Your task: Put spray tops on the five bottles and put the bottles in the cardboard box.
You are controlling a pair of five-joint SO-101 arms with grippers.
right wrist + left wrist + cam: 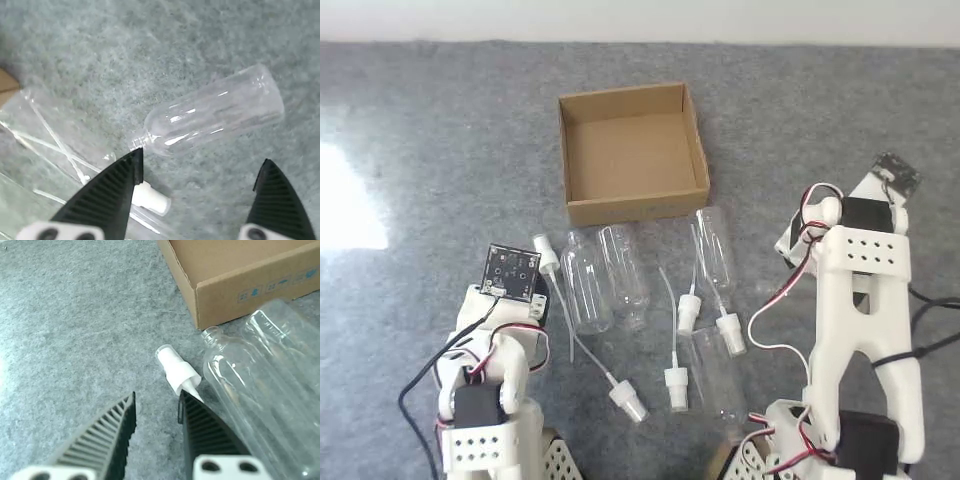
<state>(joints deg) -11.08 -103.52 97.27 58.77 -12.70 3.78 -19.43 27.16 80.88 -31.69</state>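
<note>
L gripper (157, 401) sits low over the grey mat (75, 340), fingers a bit apart, holding nothing. A loose spray top (177, 371) lies just ahead, beside a clear bottle (250, 385). Cardboard box (220, 300) has blue printed symbols (270, 286) on its wall, too small to read, and a bare floor inside. R gripper (202, 160) is spread wide above an uncapped bottle (215, 117) lying on its side.

- Left wrist view: box (240, 285) runs off the edge, so you get just one corner.
- Two bottles (265, 390) there are cut off too, one's base and the other's neck out of frame.
- Spray top (177, 371): tail end is hidden behind a left gripper (157, 400) finger.
- Right wrist view: second spray top (150, 198) sits half behind a right gripper (202, 159) finger.
- High view: both arms (490, 420) get chopped off at the bottom edge.
</note>
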